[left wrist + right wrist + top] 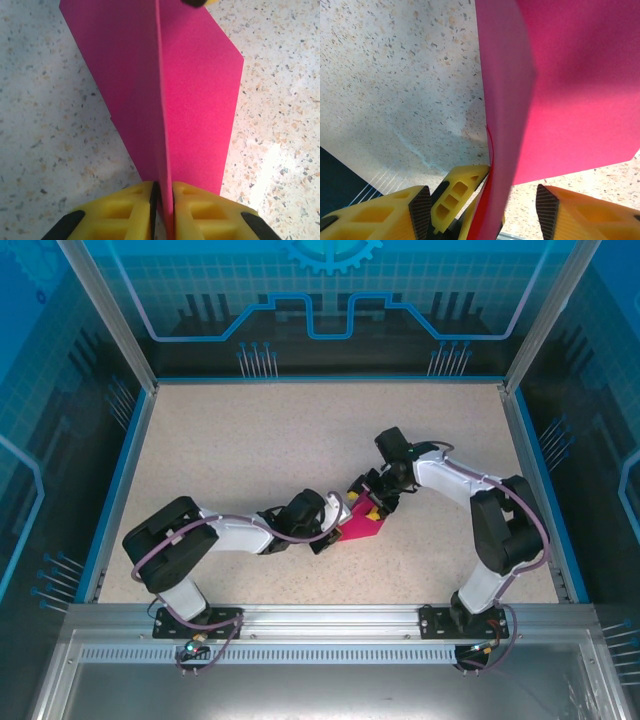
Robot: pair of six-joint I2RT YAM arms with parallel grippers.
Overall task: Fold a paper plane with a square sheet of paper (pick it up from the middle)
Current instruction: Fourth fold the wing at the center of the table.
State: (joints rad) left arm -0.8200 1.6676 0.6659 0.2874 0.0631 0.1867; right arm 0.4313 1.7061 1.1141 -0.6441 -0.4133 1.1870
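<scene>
While your left gripper (162, 195) is pressing its yellow fingers (130, 210) together on the upright centre crease of the square sheet of paper (200, 95), the two pink flaps are falling away to either side over the speckled table (40, 125). From above, the sheet is sitting near the middle of the table, a little toward the near edge, between the two wrists. Your right gripper (481, 196) is standing spread, its black pads (420, 202) well apart. The folded edge of the paper is hanging between them and, as far as I am judging it, is not being pinched. I am reading this as a step for sharpening the crease or folding a wing. You are wanting the right fingers to close squarely on the ridge, not on one flap alone, so be lining the pads up parallel with the crease first. Be holding the left pinch firm while the right one is closing, since thin paper is likely buckling if the two ends are pulling apart or twisting. Be moving slowly, and be checking that the flaps are lying even on both sides
</scene>
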